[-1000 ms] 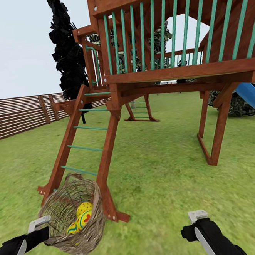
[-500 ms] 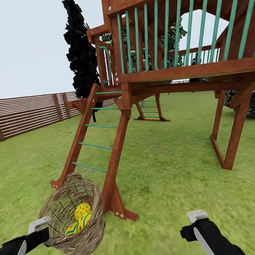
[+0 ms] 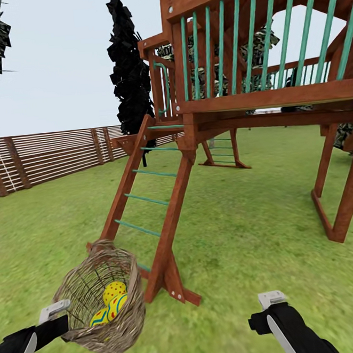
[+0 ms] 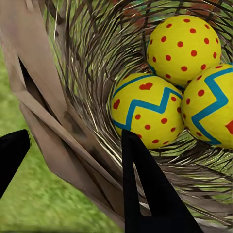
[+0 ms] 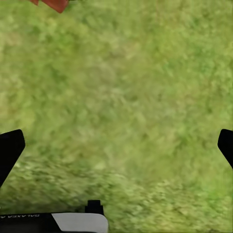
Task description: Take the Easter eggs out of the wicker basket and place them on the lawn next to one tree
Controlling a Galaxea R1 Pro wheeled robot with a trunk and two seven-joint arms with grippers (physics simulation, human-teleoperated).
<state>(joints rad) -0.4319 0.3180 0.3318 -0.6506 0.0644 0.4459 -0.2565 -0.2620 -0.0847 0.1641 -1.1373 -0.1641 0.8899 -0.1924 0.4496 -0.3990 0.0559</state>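
Item: wicker basket [image 3: 105, 306], held by my left gripper [image 4: 73, 160], whose fingers [image 4: 145, 189] close on the rim wall, one inside the weave and one outside. In the head view the basket hangs tilted at lower left, just in front of the ladder foot of a wooden play tower [image 3: 255, 100].

Contents: three Easter eggs [image 4: 148, 116], all in the basket bottom and touching one another; one red-dotted, two with teal zigzag bands and red marks.

Item: right gripper [image 5: 116, 145], empty, fingers spread wide over bare lawn [image 3: 244, 213].

Surroundings: slatted fence [image 3: 51, 155] at left; dark cone-shaped tree [image 3: 129, 68] behind the tower. I see teal ladder rungs [image 3: 146, 199] on the tower's near side.
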